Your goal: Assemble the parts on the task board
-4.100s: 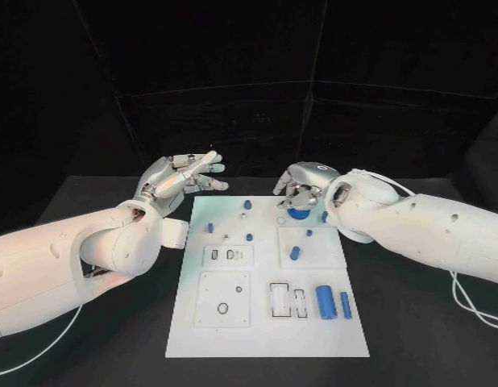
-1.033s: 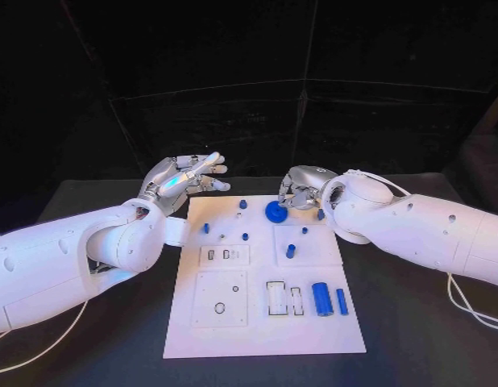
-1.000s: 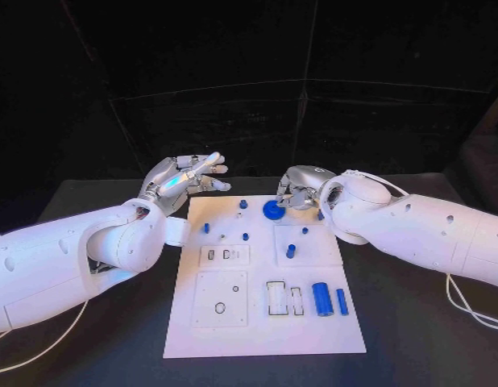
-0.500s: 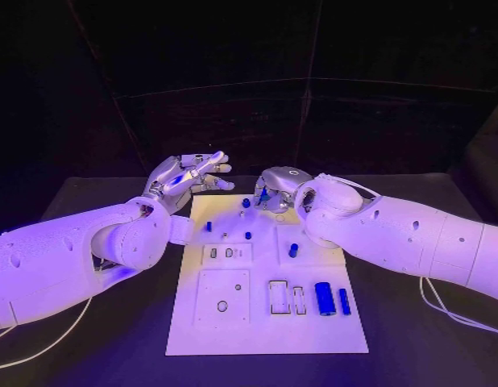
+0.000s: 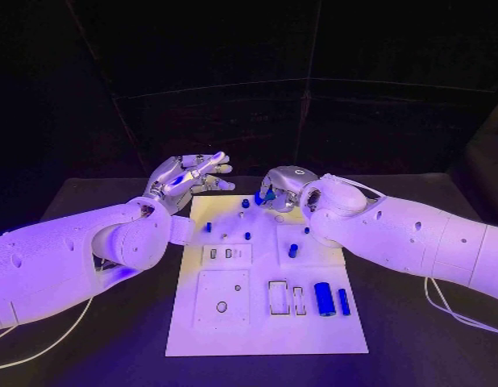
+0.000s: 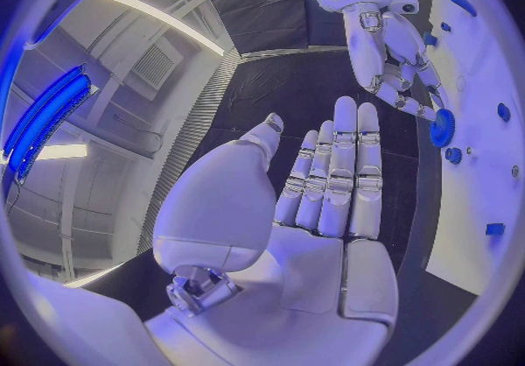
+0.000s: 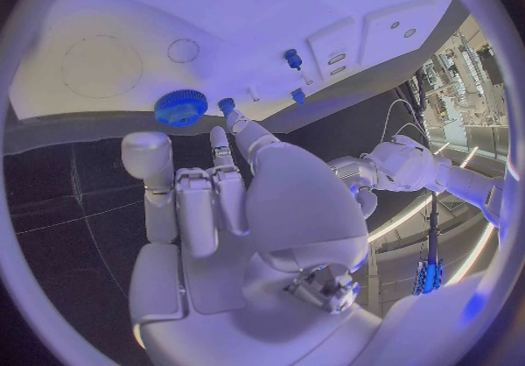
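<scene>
The white task board (image 5: 267, 322) lies in the middle of the table. My right hand (image 5: 282, 187) hovers over its far edge and pinches a round blue toothed disc (image 5: 262, 197) at its fingertips. The disc (image 7: 180, 108) hangs just off the board (image 7: 230, 7) in the right wrist view, between the thumb and fingers of that hand (image 7: 224, 208). My left hand (image 5: 188, 174) is raised off the board's far left corner, fingers straight and apart, holding nothing. The left wrist view shows its bare palm (image 6: 328, 200), with the right hand (image 6: 385, 51) and the disc (image 6: 442, 128) beyond.
Small blue pegs (image 5: 249, 236) stand in the board's far half, and a short blue piece (image 5: 293, 251) lies near the middle. Two blue cylinders (image 5: 325, 298) lie at the near right beside rectangular slots (image 5: 278, 297). Black table surrounds the board.
The right hand has lifted the blue disc off the board's far right part and carried it left toward the far middle. The left hand has hardly moved.
</scene>
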`<move>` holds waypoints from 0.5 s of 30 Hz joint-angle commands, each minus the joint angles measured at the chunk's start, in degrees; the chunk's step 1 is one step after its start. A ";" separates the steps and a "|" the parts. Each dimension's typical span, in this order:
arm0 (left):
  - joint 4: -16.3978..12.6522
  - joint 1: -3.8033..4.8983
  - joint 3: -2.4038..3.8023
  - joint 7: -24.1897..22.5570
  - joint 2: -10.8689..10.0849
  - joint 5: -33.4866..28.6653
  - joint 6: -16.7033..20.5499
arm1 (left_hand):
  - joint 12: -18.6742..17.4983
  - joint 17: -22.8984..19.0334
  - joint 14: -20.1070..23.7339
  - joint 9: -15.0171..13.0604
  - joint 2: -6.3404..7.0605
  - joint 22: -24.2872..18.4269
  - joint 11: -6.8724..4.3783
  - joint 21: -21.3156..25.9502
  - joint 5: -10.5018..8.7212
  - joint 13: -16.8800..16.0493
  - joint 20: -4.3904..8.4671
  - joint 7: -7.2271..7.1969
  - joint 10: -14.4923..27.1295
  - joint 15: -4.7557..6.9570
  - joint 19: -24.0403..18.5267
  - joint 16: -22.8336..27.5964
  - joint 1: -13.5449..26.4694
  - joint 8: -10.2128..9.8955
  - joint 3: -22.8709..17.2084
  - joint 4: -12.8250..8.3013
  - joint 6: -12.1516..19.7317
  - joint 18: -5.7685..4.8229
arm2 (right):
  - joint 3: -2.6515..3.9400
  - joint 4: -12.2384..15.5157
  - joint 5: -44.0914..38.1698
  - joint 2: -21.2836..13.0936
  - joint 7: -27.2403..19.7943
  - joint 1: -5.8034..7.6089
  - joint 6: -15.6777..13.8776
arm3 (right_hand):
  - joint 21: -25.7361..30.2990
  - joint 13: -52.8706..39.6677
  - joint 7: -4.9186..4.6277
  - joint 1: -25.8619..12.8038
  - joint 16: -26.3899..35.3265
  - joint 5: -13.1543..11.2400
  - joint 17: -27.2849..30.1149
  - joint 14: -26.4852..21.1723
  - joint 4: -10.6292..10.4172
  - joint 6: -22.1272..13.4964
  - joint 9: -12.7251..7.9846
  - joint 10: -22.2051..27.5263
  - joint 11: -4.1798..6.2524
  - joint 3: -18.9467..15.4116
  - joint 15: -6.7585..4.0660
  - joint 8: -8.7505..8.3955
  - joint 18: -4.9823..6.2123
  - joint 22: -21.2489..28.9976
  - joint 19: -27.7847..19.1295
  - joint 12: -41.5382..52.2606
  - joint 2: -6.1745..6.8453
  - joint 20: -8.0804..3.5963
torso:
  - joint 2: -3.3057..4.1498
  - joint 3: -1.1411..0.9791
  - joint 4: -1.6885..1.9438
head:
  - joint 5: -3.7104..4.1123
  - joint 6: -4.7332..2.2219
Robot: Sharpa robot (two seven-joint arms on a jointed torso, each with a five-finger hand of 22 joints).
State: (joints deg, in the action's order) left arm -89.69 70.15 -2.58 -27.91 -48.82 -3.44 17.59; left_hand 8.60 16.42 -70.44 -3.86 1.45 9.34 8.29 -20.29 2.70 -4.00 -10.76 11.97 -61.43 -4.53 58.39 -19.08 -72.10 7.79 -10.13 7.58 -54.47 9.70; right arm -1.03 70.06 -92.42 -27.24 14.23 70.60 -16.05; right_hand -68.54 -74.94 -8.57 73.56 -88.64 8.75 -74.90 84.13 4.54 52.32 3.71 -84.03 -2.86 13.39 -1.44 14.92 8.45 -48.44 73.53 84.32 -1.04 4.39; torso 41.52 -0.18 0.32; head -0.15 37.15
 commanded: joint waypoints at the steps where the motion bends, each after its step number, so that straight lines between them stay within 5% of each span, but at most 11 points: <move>1: 0.06 0.05 0.00 -0.25 0.05 0.14 -0.97 | -0.33 0.08 -0.04 0.06 -0.70 -0.06 0.06 0.03 0.08 0.05 -0.09 0.09 -0.19 -0.01 0.37 0.34 -0.04 -0.36 -0.04 -0.40 -0.19 0.73 | 0.02 -0.09 0.07 -0.30 -0.39 0.11 -2.39 | -0.34 -7.22 -0.18 -0.33 -0.19 -0.44 -11.59 5.13 -0.01 -0.98 -0.09 -1.06 -0.74 0.44 0.59 -0.69 -1.03 0.07 0.01 -0.31 0.68 0.54 | -0.01 -0.03 0.11 | 0.01 -0.12; 8: 0.15 0.05 -0.01 -0.23 0.06 0.14 -0.98 | -0.36 0.12 -0.03 0.06 -0.71 -0.07 0.06 0.04 0.08 0.05 -0.09 0.09 -0.20 -0.01 0.37 0.36 -0.08 -0.39 -0.06 -0.46 -0.20 0.73 | 0.08 -1.59 4.00 -0.65 -2.15 0.12 -2.23 | -0.19 -6.63 -1.02 -2.02 -0.15 1.17 -11.48 5.09 -0.20 -4.45 -0.06 -0.56 -1.57 -0.28 1.34 -2.76 -0.97 0.43 -0.28 -0.87 3.03 1.25 | 0.01 0.03 0.05 | -0.13 -0.25; 15: 0.27 0.05 -0.02 -0.18 0.20 0.14 -1.05 | -0.36 0.12 -0.03 0.06 -0.71 -0.07 0.06 0.04 0.08 0.05 -0.09 0.09 -0.20 -0.01 0.37 0.36 -0.08 -0.39 -0.06 -0.46 -0.20 0.73 | 0.14 -6.38 8.76 0.43 -4.82 0.18 1.85 | 0.35 -5.53 -1.85 -4.57 -0.06 3.81 -11.21 5.02 -1.93 -8.47 -0.01 0.45 -2.39 -3.51 2.07 -4.69 -0.77 1.48 -0.97 -1.81 4.85 1.97 | 0.08 0.08 0.18 | -0.16 -0.46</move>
State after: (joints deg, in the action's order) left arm -89.44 70.15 -2.59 -27.84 -48.66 -3.44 17.48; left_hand 8.60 16.49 -70.44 -3.86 1.45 9.35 8.29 -20.29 2.70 -4.00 -10.76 11.97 -61.43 -4.53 58.39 -19.08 -72.10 7.79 -10.29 7.42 -54.47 9.70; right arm -0.94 64.46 -87.76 -27.14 12.09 70.62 -16.61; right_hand -68.54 -74.93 -10.44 69.33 -88.64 12.35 -74.95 84.04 2.74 44.16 3.66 -83.73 -4.83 10.28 0.12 10.56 8.46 -47.01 72.50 82.69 3.64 5.85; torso 41.53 -0.12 0.40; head -0.32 36.73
